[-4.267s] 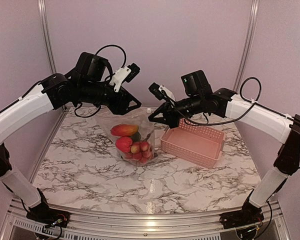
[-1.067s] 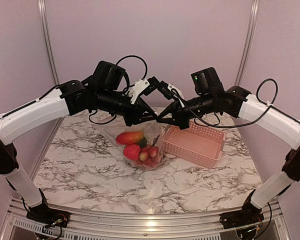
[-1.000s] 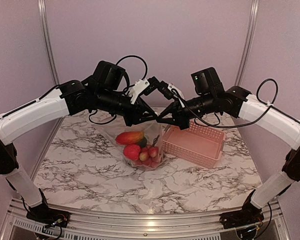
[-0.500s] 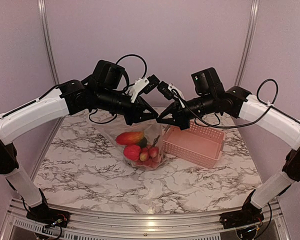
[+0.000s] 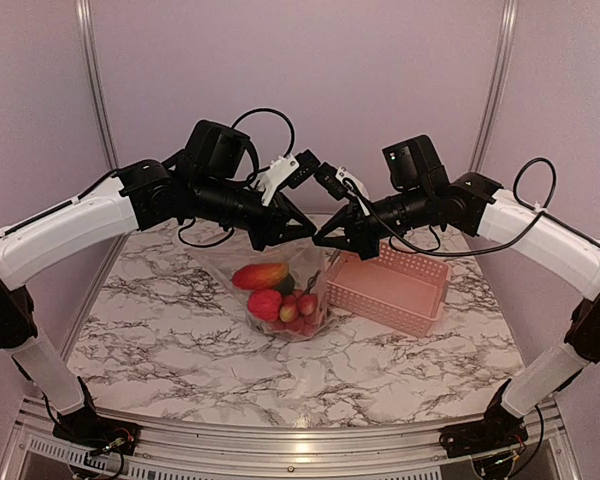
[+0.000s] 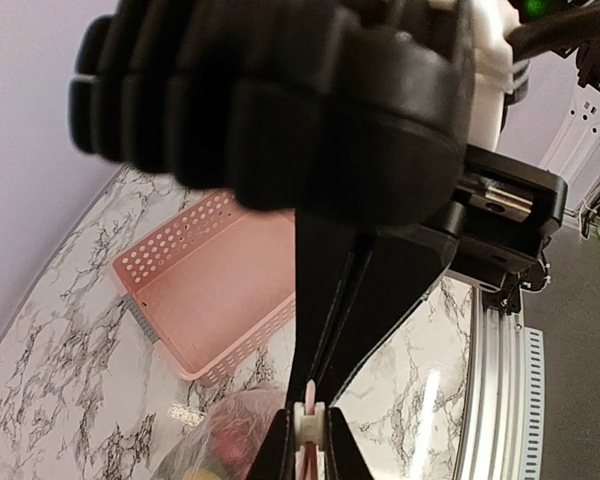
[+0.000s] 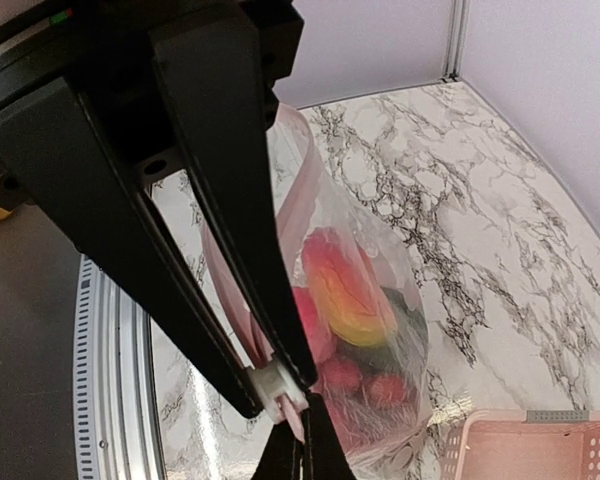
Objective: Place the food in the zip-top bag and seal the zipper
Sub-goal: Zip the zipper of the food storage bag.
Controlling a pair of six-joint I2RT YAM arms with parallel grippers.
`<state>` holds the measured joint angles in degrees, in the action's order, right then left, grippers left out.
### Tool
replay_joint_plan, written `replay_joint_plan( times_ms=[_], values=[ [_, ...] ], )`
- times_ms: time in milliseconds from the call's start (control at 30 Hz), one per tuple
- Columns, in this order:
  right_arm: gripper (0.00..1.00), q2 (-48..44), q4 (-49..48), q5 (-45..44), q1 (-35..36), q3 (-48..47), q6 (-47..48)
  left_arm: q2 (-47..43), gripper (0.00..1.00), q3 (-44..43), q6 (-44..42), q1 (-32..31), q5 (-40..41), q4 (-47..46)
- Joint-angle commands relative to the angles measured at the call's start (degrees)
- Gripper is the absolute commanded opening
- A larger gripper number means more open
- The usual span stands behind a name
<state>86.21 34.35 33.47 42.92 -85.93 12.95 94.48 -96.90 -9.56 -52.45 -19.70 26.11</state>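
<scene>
While both my arms reach in over the marble table (image 5: pixel 170 340), my two grippers meet tip to tip above the bag (image 5: pixel 316 268). My left gripper (image 6: pixel 306 428) is pinched nearly all the way together. Its white pads are clamped on the zipper (image 7: pixel 298 195), the pink strip along the bag's top edge. My right gripper (image 7: pixel 298 452) is closed tight too. The same strip runs down between its fingers, so it grips the zipper right beside the left one (whether the two sets of fingers actually touch, I cannot tell). From above, the two grippers form a shallow V, with the left coming in from the left and the right from the right.

The bag hangs straight down from that shared pinch, clear and crinkled. Its bottom is down at the table surface near the middle, though I cannot tell how much of its weight rests there. The food (image 5: pixel 280 298) is all inside it, bunched in the lower half. The orange-red mango (image 5: pixel 258 274) lies on top toward my left, and the red-pink berries (image 5: pixel 300 306) are piled below it. A dark green piece shows just behind the mango. Whether the zipper is pressed shut along its whole length, I cannot make out.

The pink basket (image 5: pixel 375 305) sits on the table just beside the bag on my right, under my right arm.
</scene>
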Motion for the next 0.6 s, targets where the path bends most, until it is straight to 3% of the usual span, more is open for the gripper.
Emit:
replay_joint_plan(
  times_ms=[0, 67, 100, 400, 500, 567],
  values=[
    [0.00, -0.59, -1.44, -0.30, 0.62, -0.20, 0.37, -0.39, 0.05, -0.22, -0.54, 0.18, 0.24, 0.17],
    [0.00, -0.59, -1.79, -0.21, 0.66, -0.29, 0.26, -0.57, 0.17, 0.50, -0.46, 0.24, 0.92, -0.07],
    [0.00, -0.56, -1.90, -0.13, 0.62, -0.33, 0.24, -0.55, 0.17, 0.57, -0.53, 0.34, 0.98, -0.29],
    [0.00, 0.58, -0.91, 0.20, 0.60, -1.43, 0.84, 0.71, 0.06, -0.59, 0.61, 1.44, -0.63, -2.18],
    [0.00, 0.67, -0.91, 0.25, 0.66, -1.52, 0.94, 0.45, 0.22, 0.01, 0.92, 1.82, -0.14, -2.44],
    [0.00, 0.70, -0.96, 0.44, 0.62, -1.52, 0.94, 0.23, 0.23, 0.45, 0.95, 2.06, -0.04, -2.71]
  ],
)
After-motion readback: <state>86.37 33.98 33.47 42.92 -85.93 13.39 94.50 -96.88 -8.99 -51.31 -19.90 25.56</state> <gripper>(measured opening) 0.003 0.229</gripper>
